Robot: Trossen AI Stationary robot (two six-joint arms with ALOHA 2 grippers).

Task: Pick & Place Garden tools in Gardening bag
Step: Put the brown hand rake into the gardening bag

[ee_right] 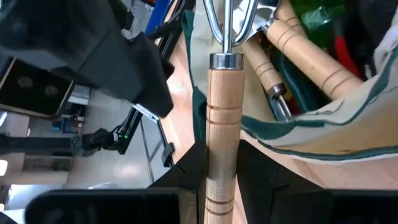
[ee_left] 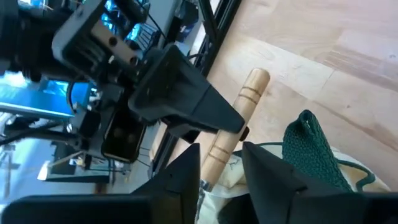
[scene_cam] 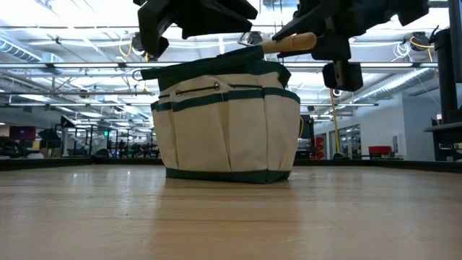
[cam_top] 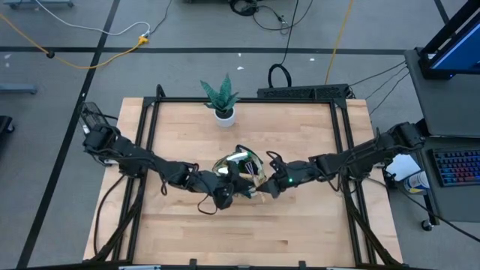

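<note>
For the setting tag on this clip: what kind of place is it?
Probably a robotics lab in an industrial hall: cables across a grey floor, a keyboard by the wooden table, exposed ceiling pipes.

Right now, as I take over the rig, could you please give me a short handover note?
Right gripper: shut on a wooden-handled tool, its metal end at the gardening bag rim.
Left gripper: over the bag beside the same handle; whether it is gripping is unclear.
Done: other wooden-handled tools already lie inside the bag, mid-table.
Left: lower this tool in and release. The potted plant stays at the far edge.
</note>
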